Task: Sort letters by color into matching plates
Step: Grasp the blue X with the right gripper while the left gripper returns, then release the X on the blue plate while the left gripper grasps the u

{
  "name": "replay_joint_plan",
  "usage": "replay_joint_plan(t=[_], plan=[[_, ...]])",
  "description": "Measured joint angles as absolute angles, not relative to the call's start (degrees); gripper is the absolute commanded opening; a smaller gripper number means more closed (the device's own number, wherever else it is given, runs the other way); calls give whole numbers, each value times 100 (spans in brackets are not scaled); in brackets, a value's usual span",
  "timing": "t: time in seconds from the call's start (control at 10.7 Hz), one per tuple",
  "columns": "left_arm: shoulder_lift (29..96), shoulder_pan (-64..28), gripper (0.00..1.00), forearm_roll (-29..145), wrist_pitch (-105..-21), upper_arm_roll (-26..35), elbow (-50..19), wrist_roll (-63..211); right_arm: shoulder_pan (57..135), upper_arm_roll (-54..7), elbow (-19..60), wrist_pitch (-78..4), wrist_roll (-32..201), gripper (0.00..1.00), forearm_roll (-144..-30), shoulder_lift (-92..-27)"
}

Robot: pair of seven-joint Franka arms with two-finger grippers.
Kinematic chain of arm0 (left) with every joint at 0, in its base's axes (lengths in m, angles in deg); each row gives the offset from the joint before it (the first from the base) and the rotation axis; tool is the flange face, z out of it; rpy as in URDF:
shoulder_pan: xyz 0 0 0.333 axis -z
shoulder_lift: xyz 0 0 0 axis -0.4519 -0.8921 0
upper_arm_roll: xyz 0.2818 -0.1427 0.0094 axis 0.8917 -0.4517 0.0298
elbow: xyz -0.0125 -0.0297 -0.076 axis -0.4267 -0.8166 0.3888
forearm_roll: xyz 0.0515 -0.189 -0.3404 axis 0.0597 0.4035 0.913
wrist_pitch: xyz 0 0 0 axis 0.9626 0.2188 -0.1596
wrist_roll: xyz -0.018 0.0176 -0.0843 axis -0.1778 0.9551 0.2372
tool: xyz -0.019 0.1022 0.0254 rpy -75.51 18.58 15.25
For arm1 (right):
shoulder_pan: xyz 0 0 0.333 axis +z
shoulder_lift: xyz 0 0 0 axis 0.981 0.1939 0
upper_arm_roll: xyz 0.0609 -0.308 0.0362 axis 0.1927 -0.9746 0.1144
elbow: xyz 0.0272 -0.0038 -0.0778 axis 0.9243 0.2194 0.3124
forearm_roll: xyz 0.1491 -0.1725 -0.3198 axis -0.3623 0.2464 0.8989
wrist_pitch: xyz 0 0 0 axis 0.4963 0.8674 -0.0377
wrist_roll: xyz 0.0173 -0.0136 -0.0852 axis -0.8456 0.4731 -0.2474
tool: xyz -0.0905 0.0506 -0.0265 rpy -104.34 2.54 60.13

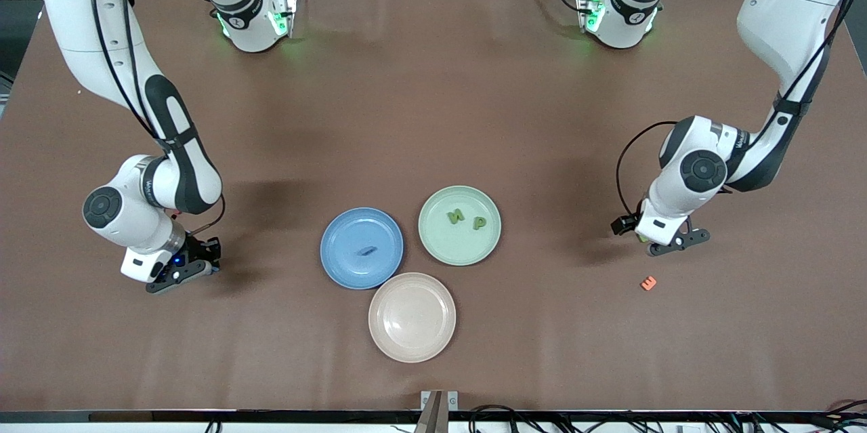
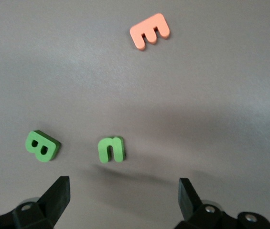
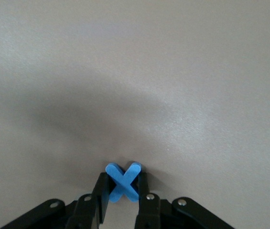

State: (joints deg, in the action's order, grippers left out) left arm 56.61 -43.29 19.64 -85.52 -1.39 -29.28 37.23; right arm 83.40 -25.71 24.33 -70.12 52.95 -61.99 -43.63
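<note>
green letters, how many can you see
4. Two lie in the green plate: an N and a P. A B and a U lie on the table under the open left gripper. Others may be hidden.

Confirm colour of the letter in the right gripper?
Blue: the X pinched in the right gripper, clearest in the right wrist view.

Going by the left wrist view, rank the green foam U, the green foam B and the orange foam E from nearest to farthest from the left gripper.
1. Green foam letter U: on the table just ahead of the left gripper, between its open jaws.
2. Green foam letter B: beside the U, off toward one jaw.
3. Orange foam letter E: clearly farthest, well past the U.
</note>
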Motion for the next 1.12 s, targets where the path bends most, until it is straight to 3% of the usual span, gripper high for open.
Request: replay_joint_plan(t=[0.65, 1.12], plan=[[5098, -4388, 100, 2264, -8441, -139, -2304, 3652, 8374, -2046, 2201, -6649, 7170, 18, -6339, -4607], [5071, -4626, 100, 2265, -8435, -144, -2294, 3651, 9304, -1873, 2075, -6637, 9390, 18, -6349, -4642]])
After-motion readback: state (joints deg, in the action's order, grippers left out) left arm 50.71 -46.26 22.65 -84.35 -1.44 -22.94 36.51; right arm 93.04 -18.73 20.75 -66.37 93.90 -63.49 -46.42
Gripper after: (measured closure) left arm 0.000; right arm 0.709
